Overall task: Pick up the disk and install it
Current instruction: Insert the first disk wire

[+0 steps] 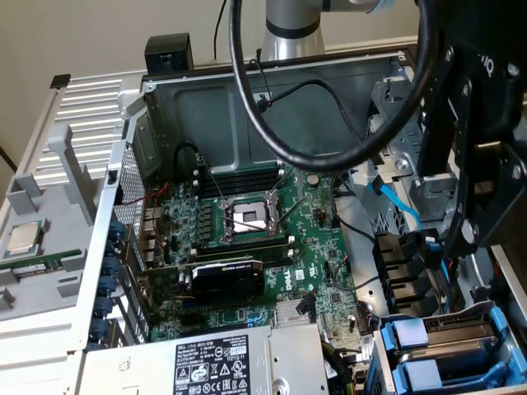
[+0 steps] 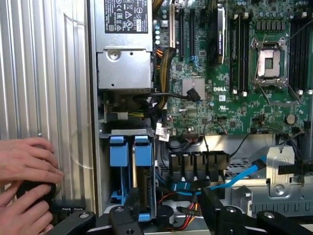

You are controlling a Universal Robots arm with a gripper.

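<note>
1. Two blue carriers stand side by side in the drive cage [image 2: 128, 132] at a corner of the open computer case [image 1: 214, 107].
2. The disk [image 2: 144, 152] sits on edge in that cage, in the carrier next to one finger of the hand.
3. The hand [image 2: 170, 204] hangs just over the cage, its fingers [image 2: 131, 203] spread wide, with nothing gripped and cables showing between them.
4. Whether that finger touches the disk's carrier I cannot tell.
5. A person's hands [image 2: 27, 159] rest on the ribbed grey panel [image 2: 49, 73] beside the case, around a dark object.
6. A processor chip [image 1: 23, 239] lies outside the case, well apart from the disk.
</note>
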